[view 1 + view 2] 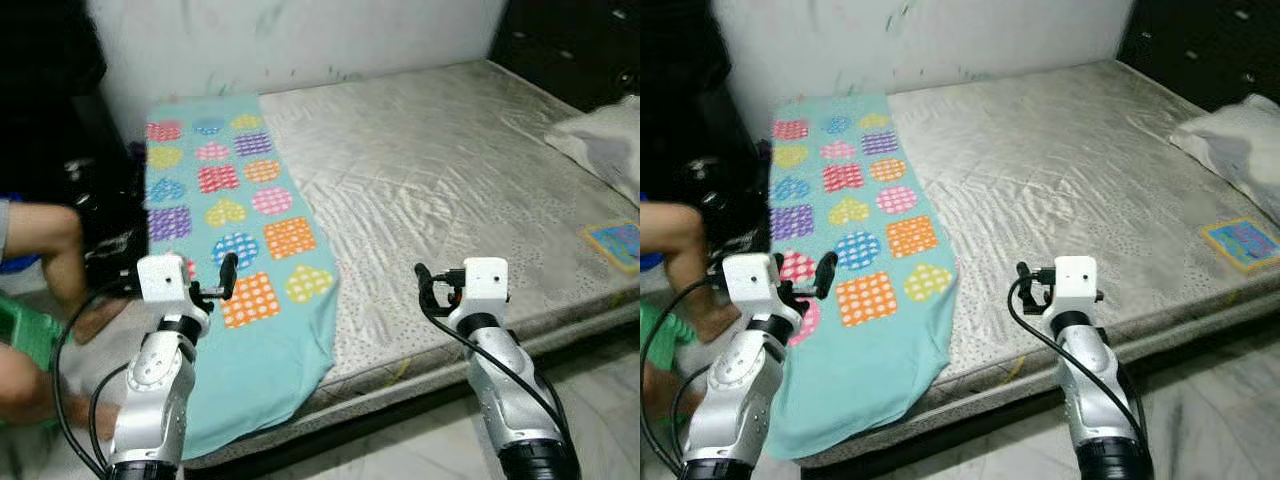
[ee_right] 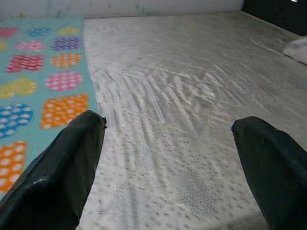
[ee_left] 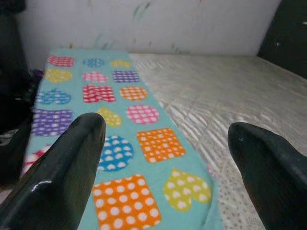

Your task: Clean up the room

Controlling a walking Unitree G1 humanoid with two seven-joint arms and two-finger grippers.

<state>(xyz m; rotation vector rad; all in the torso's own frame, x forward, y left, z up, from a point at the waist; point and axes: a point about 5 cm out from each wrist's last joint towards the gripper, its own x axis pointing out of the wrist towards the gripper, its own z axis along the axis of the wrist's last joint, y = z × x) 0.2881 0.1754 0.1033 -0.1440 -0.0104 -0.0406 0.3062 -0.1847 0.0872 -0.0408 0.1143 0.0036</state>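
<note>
A: Quick one. What's the target here?

B: The blanket (image 1: pixel 232 250), teal with coloured dotted hearts and squares. It lies as a long strip on the robot's left side of the mattress (image 1: pixel 450 190), running from the wall (image 1: pixel 300 40) toward the robot, with its near end draped over the mattress edge.

A: Grippers?

B: Left gripper (image 1: pixel 222 280) is raised over the blanket's near end, fingers spread wide, holding nothing. In the left wrist view the fingers (image 3: pixel 62 167) frame the orange dotted square, and the cloth lies straight ahead and below them. Right gripper (image 1: pixel 432 290) is also spread wide and empty, over bare mattress near the front edge.

A: Which arm is nearer?

B: Left, clearly. The right wrist view has the blanket's long edge off to that gripper's left side, with plain mattress ahead.

A: Long axis?

B: Away from the robot, roughly in line with where the left fingers point. I'd judge the left arm needs to drop onto the near end and the right to shift leftward to reach the inner edge.

A: Anything else?

B: A pillow (image 1: pixel 605 140) and a small colourful book (image 1: pixel 615 243) at the far right, and a person's legs (image 1: pixel 50 250) at the left edge, near the left arm. Watch that.
</note>
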